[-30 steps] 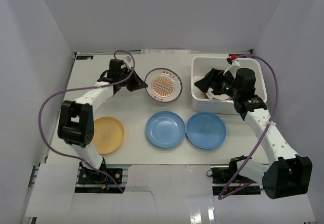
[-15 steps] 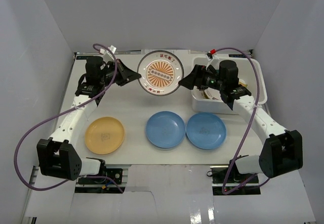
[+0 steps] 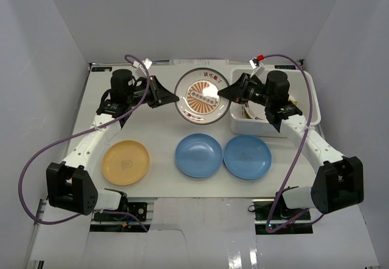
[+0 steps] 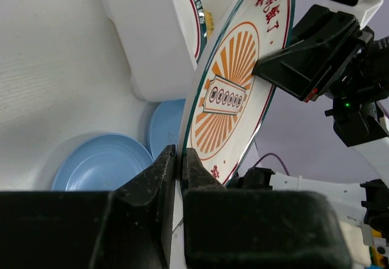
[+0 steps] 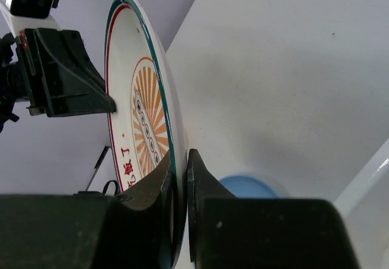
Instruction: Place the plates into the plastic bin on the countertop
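Together, my left claw (image 4: 180, 160) and right claw (image 5: 180, 164) pinch opposite rims of the sunburst plate (image 3: 203, 97), tilted above the tabletop (image 3: 159, 130) near its far edge.

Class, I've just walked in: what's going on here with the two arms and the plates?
Both arms hold the orange sunburst plate tilted in the air. The left gripper pinches one side of its rim and the right gripper the opposite side, beside the plastic bin. A rimmed plate already lies in the bin. Two blue plates and a yellow-orange plate lie on the countertop.
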Action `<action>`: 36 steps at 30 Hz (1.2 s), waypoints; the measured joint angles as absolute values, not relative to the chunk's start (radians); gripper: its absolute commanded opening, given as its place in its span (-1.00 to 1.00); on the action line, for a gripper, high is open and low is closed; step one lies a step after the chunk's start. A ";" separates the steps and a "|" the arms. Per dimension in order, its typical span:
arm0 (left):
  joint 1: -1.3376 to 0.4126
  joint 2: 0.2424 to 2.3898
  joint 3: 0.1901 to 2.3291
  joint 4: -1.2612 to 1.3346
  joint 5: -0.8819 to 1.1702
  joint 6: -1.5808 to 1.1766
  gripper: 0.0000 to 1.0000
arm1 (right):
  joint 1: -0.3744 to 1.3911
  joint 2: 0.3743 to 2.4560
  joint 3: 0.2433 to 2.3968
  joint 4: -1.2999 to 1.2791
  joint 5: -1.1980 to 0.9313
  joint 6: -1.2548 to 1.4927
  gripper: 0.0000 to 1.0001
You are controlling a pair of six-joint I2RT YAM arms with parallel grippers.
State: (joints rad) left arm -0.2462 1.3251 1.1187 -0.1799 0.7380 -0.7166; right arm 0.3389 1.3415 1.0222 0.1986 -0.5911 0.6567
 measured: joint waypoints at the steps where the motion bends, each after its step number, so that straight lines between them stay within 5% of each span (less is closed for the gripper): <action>1: -0.249 1.332 1.119 -0.173 0.741 -0.707 -0.38 | 0.334 1.340 1.022 0.205 -0.586 0.667 -0.85; 2: -0.250 1.337 1.119 -0.173 0.741 -0.705 0.03 | 0.333 1.333 1.018 0.206 -0.581 0.671 -0.85; 5: -0.263 1.343 1.129 -0.220 0.723 -0.664 0.42 | 0.319 1.298 0.994 0.189 -0.537 0.667 -0.85; 13: -0.277 1.268 0.993 -0.384 0.506 -0.519 0.53 | -0.063 1.182 0.919 0.131 -0.414 0.675 -0.84; 18: -0.342 1.301 0.844 -0.432 0.439 -0.506 0.53 | -0.141 1.205 0.840 0.087 -0.292 0.652 -0.84; 20: -0.387 1.320 0.823 -0.451 0.403 -0.504 0.52 | -0.144 1.241 0.823 0.062 -0.265 0.644 -0.64; 21: -0.406 1.324 0.818 -0.454 0.387 -0.504 0.51 | -0.144 1.256 0.818 0.050 -0.254 0.643 -0.16; 23: -0.439 1.325 0.812 -0.456 0.347 -0.501 0.50 | -0.144 1.273 0.813 0.025 -0.230 0.640 0.30; 24: -0.454 1.325 0.811 -0.455 0.327 -0.501 0.49 | -0.144 1.274 0.813 0.015 -0.221 0.632 0.79; 25: -0.463 1.326 0.809 -0.453 0.310 -0.500 0.48 | -0.144 1.270 0.816 0.004 -0.209 0.623 0.95; 32: -0.509 1.389 0.791 -0.451 0.207 -0.498 0.32 | -0.122 1.147 0.855 -0.087 -0.146 0.534 1.00; 36: -0.536 1.438 0.792 -0.448 0.186 -0.500 0.13 | 0.059 0.991 0.866 -0.126 -0.082 0.478 0.82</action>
